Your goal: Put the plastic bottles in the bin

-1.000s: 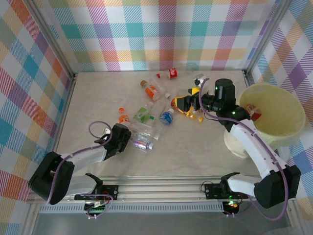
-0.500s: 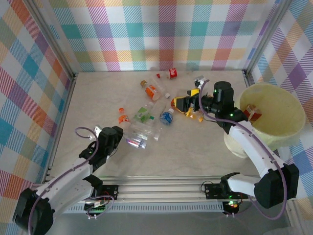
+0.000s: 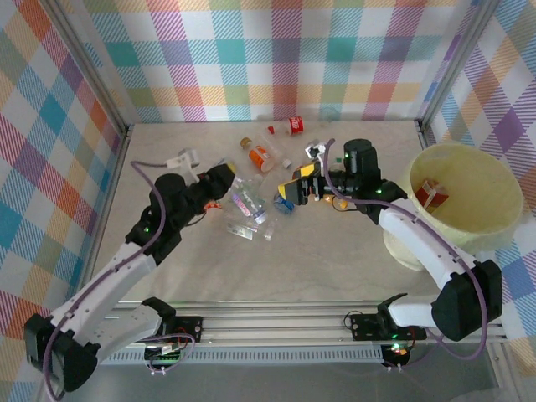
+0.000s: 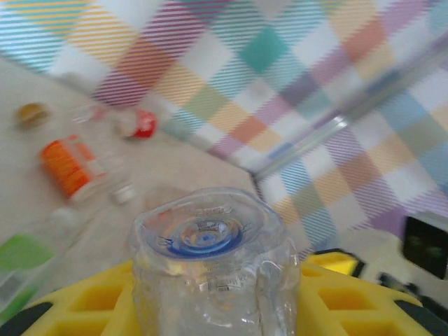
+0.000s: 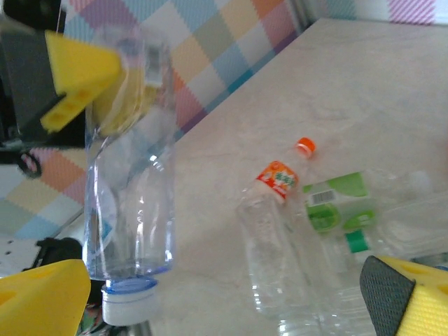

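L gripper (image 3: 226, 177) pinching 1 clear bottle (image 4: 210, 245), R gripper (image 3: 295, 184) spread wide, 1 bin (image 3: 469, 149) at right.

the bin (image 3: 481, 205) stands at the table's (image 3: 335, 260) right edge, one bottle (image 3: 431, 194) inside it. plastic bottles (image 3: 262, 156) lie mid-table, left of the bin; a lone bottle (image 3: 295, 126) lies behind them by the back wall (image 3: 276, 59). the left gripper (image 4: 210, 315) clamps a raised bottle (image 4: 210, 245) over that cluster.

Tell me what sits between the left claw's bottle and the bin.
The right arm: seen from above, the open right claw and its forearm lie across the line from the clear bottle, gripped in the left claw, to the bin. Otherwise only loose bottles on the table.
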{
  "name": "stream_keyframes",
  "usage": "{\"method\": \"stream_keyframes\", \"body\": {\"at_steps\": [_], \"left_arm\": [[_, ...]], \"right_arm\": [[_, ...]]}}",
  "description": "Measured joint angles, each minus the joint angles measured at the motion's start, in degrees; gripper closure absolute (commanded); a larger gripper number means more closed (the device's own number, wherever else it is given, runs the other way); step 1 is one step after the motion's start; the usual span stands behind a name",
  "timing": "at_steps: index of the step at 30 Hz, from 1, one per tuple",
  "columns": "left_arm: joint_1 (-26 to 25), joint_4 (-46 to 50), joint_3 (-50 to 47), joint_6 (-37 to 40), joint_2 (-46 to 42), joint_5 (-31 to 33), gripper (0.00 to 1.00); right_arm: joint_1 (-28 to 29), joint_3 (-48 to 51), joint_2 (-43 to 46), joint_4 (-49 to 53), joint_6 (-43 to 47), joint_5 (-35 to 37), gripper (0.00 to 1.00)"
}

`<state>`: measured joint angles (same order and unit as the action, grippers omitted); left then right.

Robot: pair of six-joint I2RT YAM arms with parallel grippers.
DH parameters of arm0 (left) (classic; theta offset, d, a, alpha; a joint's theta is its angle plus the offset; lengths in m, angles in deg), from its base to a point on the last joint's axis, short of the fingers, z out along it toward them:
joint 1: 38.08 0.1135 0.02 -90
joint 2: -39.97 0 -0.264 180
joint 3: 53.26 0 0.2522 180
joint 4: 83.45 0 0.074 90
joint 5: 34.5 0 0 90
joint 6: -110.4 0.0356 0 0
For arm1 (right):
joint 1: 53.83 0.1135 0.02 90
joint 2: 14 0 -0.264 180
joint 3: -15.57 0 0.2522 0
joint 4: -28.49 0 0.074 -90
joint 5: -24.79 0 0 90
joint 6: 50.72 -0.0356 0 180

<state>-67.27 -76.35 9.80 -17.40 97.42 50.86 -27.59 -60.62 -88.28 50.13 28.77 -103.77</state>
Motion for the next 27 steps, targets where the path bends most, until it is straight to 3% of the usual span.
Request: {"method": "stream_keyframes", "body": {"at_steps": [7,16,27], "left_arm": [[-2.6,-5.7,9.3,6.9,10.2,-13.5,0.56],[-6.1,-11.0,17.1,10.3,19.1,-22.8,0.56],[-7.5,-13.5,18.9,10.4,22.8,-26.6,0.56]], "right_arm": [[0.1,-0.7,0.0,-0.6,-4.4,-5.9,0.00],[0.1,-0.8,1.6,-5.0,-10.9,-8.7,0.00],[0.1,-3.6,2.3,-1.7,-10.9,-8.4,0.32]]}}
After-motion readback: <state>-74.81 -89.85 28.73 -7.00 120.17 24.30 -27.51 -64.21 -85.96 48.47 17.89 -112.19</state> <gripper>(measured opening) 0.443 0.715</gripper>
